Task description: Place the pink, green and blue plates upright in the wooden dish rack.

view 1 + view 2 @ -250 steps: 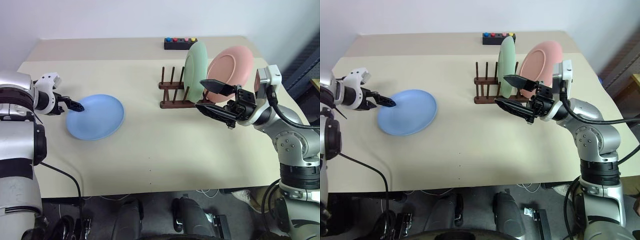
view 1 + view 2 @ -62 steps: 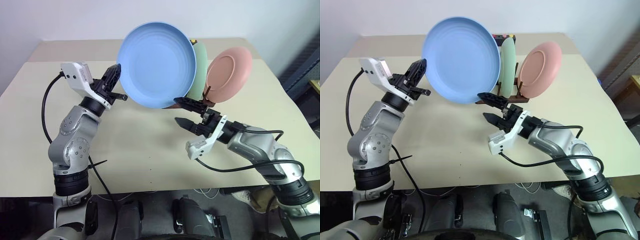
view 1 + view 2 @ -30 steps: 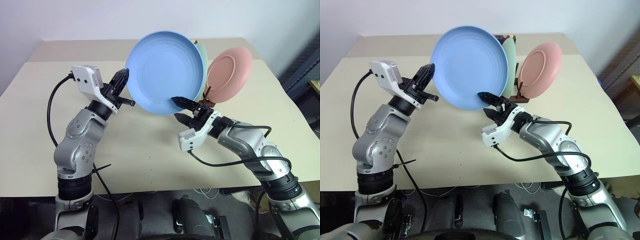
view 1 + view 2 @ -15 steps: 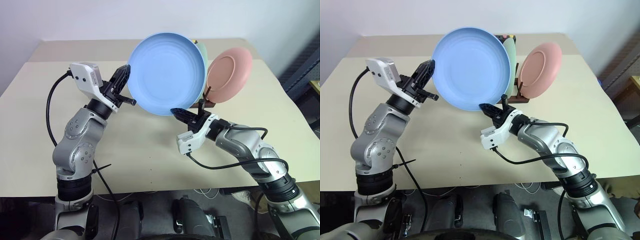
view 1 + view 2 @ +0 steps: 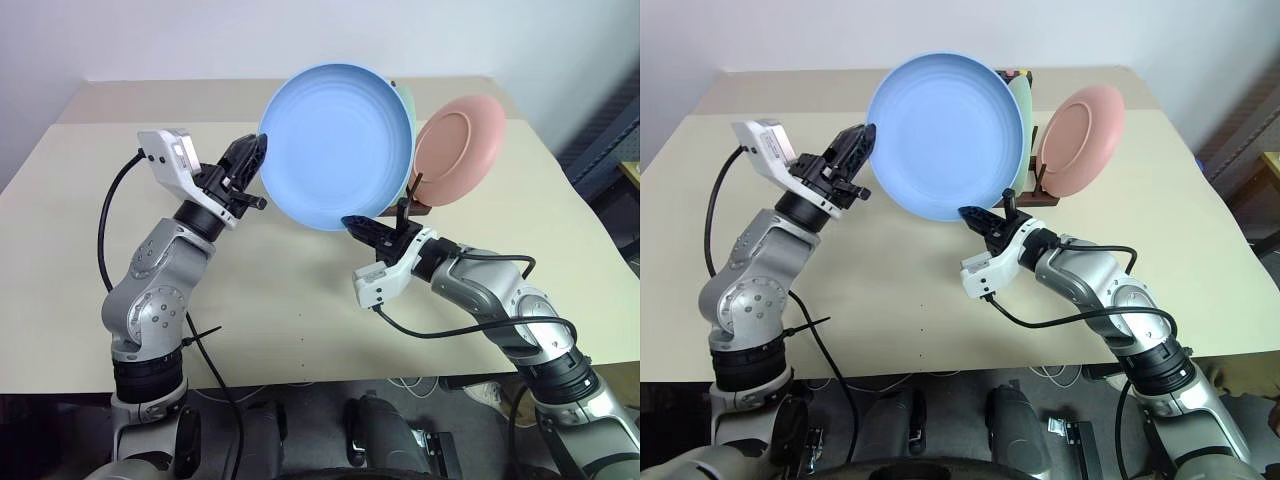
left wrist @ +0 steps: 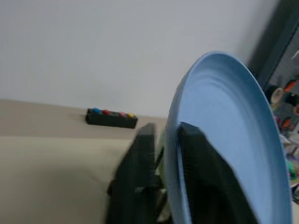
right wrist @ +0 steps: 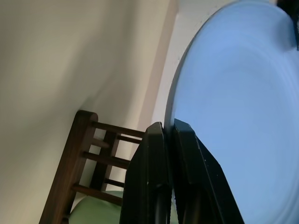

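Beige rectangular bench (image 5: 300, 300) carries everything.

Round light-blue plate (image 5: 335, 145) is off the bench, up in the air on edge, concave face toward the camera, over the bench middle and just in front of the rack.

Left gripper (image 5: 252, 160) is at the blue plate's left rim; in the left wrist view its two black fingers (image 6: 140, 177) straddle the rim with a visible gap, so loosened, not clamped.

Right gripper (image 5: 362, 226) is clenched on the blue plate's bottom rim; in the right wrist view the fingers (image 7: 156, 177) sit pressed together at the edge.

Round pink plate (image 5: 460, 150) stands upright in the rack, at its end toward the bench's right edge.

Round pale-green plate (image 5: 405, 98) stands upright just beside the pink one, mostly hidden behind the blue plate.

Small dark reddish-brown wooden dish rack (image 7: 93, 163) with upright pegs sits toward the bench's far-right part; its slots on the side nearer the blue plate look empty in the right wrist view.

Small black box with coloured buttons (image 6: 111, 118) sits at the far edge of the bench, behind the rack.
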### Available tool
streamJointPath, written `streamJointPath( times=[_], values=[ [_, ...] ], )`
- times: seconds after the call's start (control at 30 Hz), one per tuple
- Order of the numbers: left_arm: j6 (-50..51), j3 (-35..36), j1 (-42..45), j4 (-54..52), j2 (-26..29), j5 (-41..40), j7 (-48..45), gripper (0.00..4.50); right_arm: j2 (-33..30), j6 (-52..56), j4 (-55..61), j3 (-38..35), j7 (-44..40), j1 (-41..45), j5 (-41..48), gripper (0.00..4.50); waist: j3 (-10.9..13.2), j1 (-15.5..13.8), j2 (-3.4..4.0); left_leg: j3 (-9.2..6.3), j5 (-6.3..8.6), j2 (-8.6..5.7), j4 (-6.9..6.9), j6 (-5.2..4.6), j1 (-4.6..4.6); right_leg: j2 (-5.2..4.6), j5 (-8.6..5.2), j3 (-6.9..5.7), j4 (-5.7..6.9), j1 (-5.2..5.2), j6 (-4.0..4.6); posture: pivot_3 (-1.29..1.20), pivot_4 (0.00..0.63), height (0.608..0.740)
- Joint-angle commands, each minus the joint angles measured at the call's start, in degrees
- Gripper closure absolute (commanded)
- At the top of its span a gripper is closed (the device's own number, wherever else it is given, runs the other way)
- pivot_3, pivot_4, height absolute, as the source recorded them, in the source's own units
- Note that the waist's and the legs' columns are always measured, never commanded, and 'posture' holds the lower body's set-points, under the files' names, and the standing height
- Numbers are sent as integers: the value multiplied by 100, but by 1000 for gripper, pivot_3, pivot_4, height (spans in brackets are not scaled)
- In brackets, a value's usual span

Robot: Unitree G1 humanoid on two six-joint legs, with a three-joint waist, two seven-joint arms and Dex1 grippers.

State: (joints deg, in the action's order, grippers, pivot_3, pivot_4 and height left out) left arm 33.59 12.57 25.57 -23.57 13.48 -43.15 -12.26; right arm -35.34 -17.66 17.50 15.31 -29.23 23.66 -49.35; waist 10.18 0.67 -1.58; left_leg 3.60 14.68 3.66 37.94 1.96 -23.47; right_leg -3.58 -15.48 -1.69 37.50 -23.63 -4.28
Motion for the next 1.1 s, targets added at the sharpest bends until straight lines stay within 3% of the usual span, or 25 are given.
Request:
streamJointPath(
  times=[0.03, 0.1, 0.4, 0.57, 0.77, 1.1],
  values=[
    [9, 143, 79, -131, 84, -199, -15, 1608, -18, 27, 247, -156, 144, 49, -33, 4500, 0, 1, 0, -1, 0, 0, 0, 0, 0, 0, 0, 0, 0, 0, 0, 0, 150, 740],
    [46, 233, 81, -111, 137, -375, -70, 528, -47, 24, 249, -180, 172, 44, -52, 4500, 0, 3, 0, -1, 0, 0, 0, 0, 0, 0, 0, -1, 0, 0, 0, 0, 150, 740],
    [375, 1168, 100, 277, 399, -2311, -307, 528, -123, 54, 349, -332, 400, 71, -195, 4500, 0, 11, 0, -4, 0, 0, 0, 0, 0, 0, 0, -2, -2, 2, 0, 0, 150, 740],
    [27, 1035, -274, 623, 1097, -1545, -1176, 528, -85, 157, 330, -514, 541, 112, -107, 4500, 0, 5, 0, -4, 0, 0, -3, 1, 3, 1, 0, -4, -3, 3, 1, 0, 150, 740],
    [191, 1146, -320, 1056, 1559, -1698, -1903, 528, 35, 270, 300, -736, 621, 208, 365, 4500, 0, 0, 0, -3, 0, 0, -5, 1, 2, 0, -1, -6, -14, 7, 1, 0, 150, 740],
    [382, 838, -584, 1562, 2887, -1052, -3476, 528, 581, 738, 191, -1141, 389, 1023, 2324, 4500, 2, 21, 2, -1, 1, 3, -12, 1, 4, -1, -1, -6, -17, 4, 3, 0, 150, 740]
  ],
)
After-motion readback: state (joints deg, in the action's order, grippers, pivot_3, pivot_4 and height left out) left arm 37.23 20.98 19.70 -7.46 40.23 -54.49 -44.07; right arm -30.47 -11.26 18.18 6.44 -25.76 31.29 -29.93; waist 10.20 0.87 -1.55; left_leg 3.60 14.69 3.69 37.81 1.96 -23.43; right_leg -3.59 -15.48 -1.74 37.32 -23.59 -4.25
